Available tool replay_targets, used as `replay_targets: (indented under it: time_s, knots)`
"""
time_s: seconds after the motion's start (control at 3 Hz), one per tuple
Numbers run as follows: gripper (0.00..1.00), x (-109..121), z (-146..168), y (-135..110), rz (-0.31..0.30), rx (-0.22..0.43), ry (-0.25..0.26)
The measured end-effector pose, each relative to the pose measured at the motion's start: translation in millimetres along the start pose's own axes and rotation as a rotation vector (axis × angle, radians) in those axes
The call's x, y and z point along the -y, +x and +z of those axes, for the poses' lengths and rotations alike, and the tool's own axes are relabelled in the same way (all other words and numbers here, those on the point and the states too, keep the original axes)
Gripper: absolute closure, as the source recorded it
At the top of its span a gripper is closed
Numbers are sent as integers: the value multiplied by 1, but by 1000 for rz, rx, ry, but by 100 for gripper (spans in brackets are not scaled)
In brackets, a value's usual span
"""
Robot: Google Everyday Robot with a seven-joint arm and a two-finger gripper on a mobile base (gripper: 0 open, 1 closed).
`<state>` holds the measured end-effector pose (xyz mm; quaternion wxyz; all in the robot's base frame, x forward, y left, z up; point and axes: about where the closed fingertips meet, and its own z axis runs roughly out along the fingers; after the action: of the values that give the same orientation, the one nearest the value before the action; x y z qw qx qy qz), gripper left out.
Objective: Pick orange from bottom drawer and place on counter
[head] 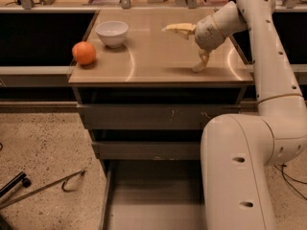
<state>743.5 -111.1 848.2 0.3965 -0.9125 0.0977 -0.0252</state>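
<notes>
Orange (84, 53) first: a small round fruit, evenly bright orange, with a smooth, faintly shiny skin and no stem or leaf that I can make out. It sits on the desk (153, 61) at about 8 o'clock on the tan top, close to the left edge and near the front one. A white bowl (112, 32) stands near it at roughly 1 o'clock, not touching it.

As a judgement of handling, it should be light and firm, giving slightly under pressure but not bruising from a moderate squeeze. The rind is likely a little slick. Its round shape means it will roll freely on the glossy top, so a nudge toward 9 o'clock could send it off the edge. The best hold would be across its widest middle, with pads on opposite sides, coming from above. A grip higher or lower than that line would tend to squeeze it out.

The end effector (182, 49) hovers over the desk at about 2 o'clock on the top, well apart from the orange. It is spread wide and holds nothing: one finger (177, 28) points toward 9 o'clock, the other down toward the surface. The bottom drawer (153, 200) is pulled out at 6 o'clock below the desk. The part of its grey floor that shows bears nothing, and the arm (240, 176) hides its right side.
</notes>
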Motion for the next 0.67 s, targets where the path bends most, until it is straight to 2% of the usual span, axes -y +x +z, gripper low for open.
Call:
replay_targets:
  time_s: [0.67]
  knots:
    - [0, -3, 3, 0, 0, 0, 0]
